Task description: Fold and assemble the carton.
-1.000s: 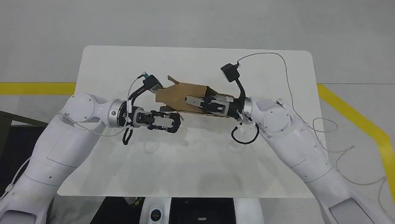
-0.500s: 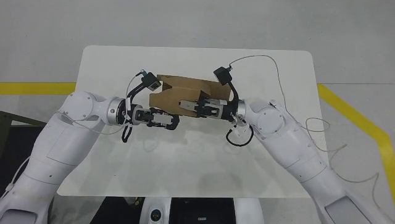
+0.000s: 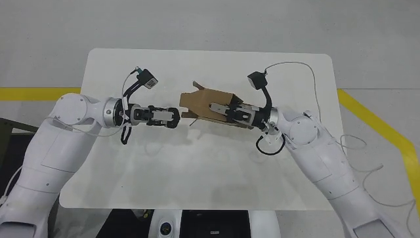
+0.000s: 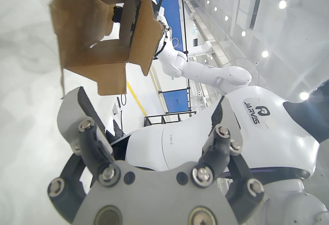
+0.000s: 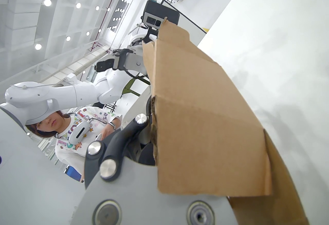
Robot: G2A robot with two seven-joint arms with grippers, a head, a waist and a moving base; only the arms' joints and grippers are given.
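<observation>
A white table (image 3: 197,172) stands on a grey floor crossed by a yellow line (image 3: 33,94). The carton (image 3: 207,100) is over the middle of the table, a little toward the far edge and the right side, with its long axis running left to right. It is a brown cardboard tube, opened out into a box shape, with the flaps at its left end standing loose and unfolded. In the left wrist view the carton (image 4: 102,30) shows its hollow inside through that open end. The right gripper (image 3: 218,109) holds it from the right end, pinching one side wall, one finger along the outside and a dark finger showing inside. The right wrist view has that wall of the carton (image 5: 200,120) close up. The left gripper (image 3: 176,117) sits just beside the carton's left end, not touching it, its fingers (image 4: 84,105) spread wide apart with nothing between them.
</observation>
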